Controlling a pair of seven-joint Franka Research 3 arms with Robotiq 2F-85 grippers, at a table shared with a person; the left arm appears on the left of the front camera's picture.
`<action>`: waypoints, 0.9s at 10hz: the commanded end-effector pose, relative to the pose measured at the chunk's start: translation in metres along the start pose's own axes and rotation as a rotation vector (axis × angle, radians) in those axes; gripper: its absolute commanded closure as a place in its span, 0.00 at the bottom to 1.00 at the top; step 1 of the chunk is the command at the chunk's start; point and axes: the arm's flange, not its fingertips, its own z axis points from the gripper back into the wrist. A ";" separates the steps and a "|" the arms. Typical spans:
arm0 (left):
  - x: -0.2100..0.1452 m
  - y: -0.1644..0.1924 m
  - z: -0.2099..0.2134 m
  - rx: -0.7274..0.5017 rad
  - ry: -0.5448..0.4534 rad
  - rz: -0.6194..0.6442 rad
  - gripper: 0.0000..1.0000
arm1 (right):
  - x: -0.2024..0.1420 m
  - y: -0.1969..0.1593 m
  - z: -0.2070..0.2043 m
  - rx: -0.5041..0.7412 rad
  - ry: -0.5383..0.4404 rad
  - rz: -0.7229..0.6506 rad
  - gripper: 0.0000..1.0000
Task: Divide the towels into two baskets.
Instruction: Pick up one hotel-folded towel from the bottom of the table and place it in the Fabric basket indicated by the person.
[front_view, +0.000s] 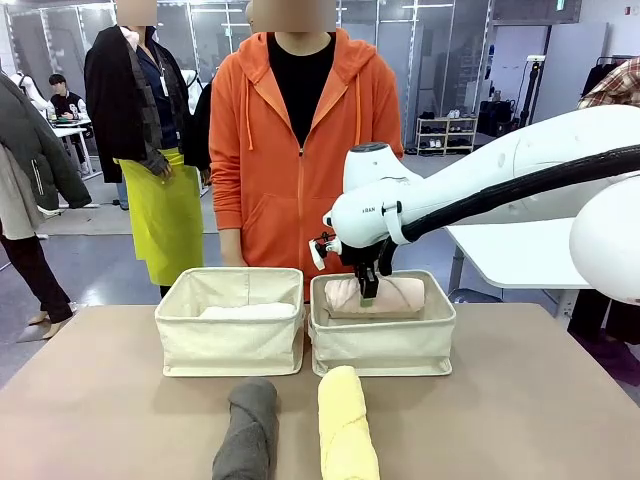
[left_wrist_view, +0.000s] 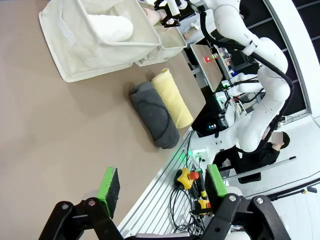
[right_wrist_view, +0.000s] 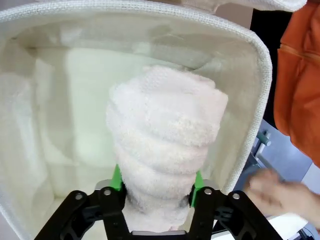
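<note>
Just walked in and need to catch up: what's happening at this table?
The robot is sorting towels into two baskets. Its right gripper is in the right basket, fingers either side of the pink towel; whether they clamp it is unclear. The white towel lies in the left basket. The grey towel and yellow towel lie on the table. The left gripper hangs open, empty. A person stands behind the baskets.

A pink towel (front_view: 402, 296) is in right basket (front_view: 383, 350); left basket (front_view: 230, 345) has room.
</note>
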 end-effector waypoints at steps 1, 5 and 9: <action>0.001 -0.002 0.003 -0.009 -0.003 -0.006 0.13 | 0.003 -0.002 0.010 0.012 -0.007 0.029 0.00; 0.001 -0.002 0.003 -0.009 -0.003 -0.006 0.13 | 0.005 0.017 0.026 -0.024 0.034 -0.003 0.00; 0.001 -0.002 0.003 -0.009 -0.003 -0.006 0.13 | 0.006 -0.001 0.009 -0.005 -0.003 0.007 0.00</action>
